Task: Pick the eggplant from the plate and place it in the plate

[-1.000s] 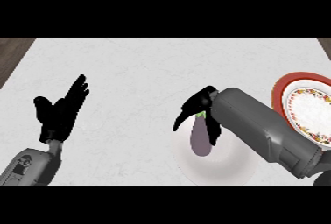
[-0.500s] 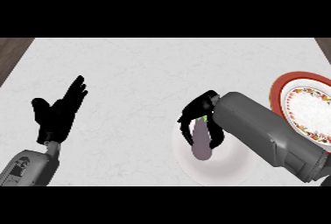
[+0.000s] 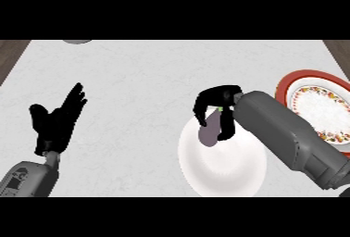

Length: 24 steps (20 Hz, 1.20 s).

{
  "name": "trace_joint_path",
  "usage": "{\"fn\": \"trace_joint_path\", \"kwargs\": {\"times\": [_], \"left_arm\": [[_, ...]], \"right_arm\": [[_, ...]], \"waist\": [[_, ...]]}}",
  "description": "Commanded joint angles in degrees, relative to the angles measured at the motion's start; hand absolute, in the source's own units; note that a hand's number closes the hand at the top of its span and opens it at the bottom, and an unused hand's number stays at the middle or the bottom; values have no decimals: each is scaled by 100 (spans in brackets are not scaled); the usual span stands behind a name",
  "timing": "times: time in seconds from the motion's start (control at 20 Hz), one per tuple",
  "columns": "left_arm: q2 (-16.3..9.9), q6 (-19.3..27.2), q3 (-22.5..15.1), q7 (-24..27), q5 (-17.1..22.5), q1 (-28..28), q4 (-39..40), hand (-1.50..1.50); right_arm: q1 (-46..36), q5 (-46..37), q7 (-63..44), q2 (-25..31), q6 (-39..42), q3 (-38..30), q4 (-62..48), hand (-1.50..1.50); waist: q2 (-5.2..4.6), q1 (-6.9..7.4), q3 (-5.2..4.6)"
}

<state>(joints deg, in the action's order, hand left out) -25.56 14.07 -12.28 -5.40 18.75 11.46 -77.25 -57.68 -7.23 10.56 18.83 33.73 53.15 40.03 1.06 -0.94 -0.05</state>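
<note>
1. Since a second ago: lifted slightly and drawn toward the upper rim of the white plate [image 3: 222,171], the eggplant [image 3: 209,131] now hangs from the right hand [image 3: 217,99] rather than lying flat at the plate's middle.
2. Over the same second: tucked further round the eggplant's stem end, with the forearm staying about where it was.
3. Unmoved meanwhile: left hand [image 3: 58,121], resting well to the left of the white plate, fingers straight and spread, pointing up and away, holding nothing.
4. Done so far, judging by the frame: grasp made, eggplant apparently just clear of the white plate or barely touching its upper edge; cannot tell which for certain.
5. Fingers [image 3: 226,127] of the right hand: curled down and clamped on the eggplant's upper end, green stem just visible between them.
6. Left to do: carry to the right of the white plate, over to the red-rimmed patterned plate [image 3: 318,109], then lower and release there.
7. Right arm pose: forearm coming in from lower right, lying diagonally over the white plate's right side, wrist bent so the hand points down at the bench [image 3: 150,74].
8. Red-rimmed plate: just right of the white plate, partly hidden by the forearm, nothing on it.
</note>
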Motion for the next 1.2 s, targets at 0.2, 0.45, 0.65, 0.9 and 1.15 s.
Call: {"fn": "trace_joint_path", "kwargs": {"times": [0.2, 0.45, 0.65, 0.9, 1.15], "left_arm": [[-23, 111, 144, 45, 44, -377, 148, 0], [-168, 66, 351, 73, 144, -470, 143, 0], [-193, 55, 387, 132, 116, -469, 86, 0], [-122, 93, 293, 63, 26, -401, -131, 0], [-39, -41, 274, -42, 46, -405, -259, 0]], "right_arm": [[-290, -162, -1539, 559, -3653, -1396, -74, 150], [-397, -755, -2340, 974, -5547, -1656, 348, 150], [188, -1130, -3264, 1053, -6582, -1649, 812, 150], [1120, -1178, -4135, 1493, -7144, -1847, 2047, 150], [2362, -1176, -4316, 2520, -7455, -2320, 3050, 150]], "waist": [[227, -521, 7], [227, -579, -5], [138, -539, -5], [84, -461, -3], [-31, -168, 5]]}}
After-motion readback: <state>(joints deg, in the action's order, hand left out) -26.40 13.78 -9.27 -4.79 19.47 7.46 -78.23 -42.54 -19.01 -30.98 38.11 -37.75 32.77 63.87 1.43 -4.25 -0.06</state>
